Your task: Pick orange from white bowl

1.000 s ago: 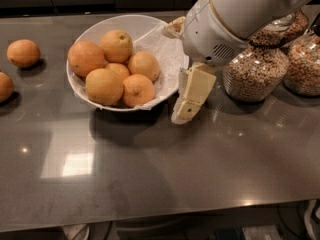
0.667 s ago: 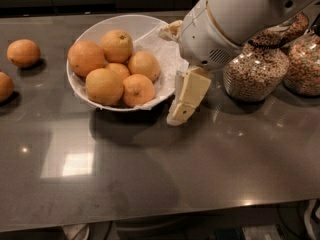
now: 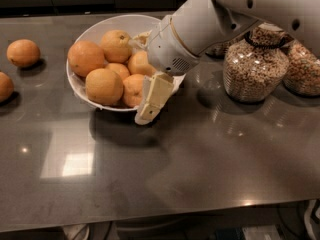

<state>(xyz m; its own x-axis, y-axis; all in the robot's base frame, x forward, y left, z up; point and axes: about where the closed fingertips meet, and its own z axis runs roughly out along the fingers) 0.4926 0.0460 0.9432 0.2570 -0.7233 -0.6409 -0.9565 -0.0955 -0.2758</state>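
Observation:
The white bowl (image 3: 80, 86) stands at the back left of the dark counter and holds several oranges. A large pale orange (image 3: 104, 86) lies at its front, with others behind and to its right. My gripper (image 3: 152, 100) hangs at the bowl's right front rim, its cream tip pointing down to the counter just outside the bowl, beside the orange (image 3: 133, 89) nearest the rim. The white arm (image 3: 200, 29) reaches in from the upper right and hides the bowl's right side.
Two loose oranges (image 3: 23, 52) (image 3: 4, 86) lie on the counter at the far left. Glass cereal jars (image 3: 255, 66) (image 3: 302, 69) stand to the right behind the arm. The counter's front edge runs along the bottom.
My gripper and arm have moved left, from beside the jars to the bowl's right front rim. The oranges and bowl have not moved.

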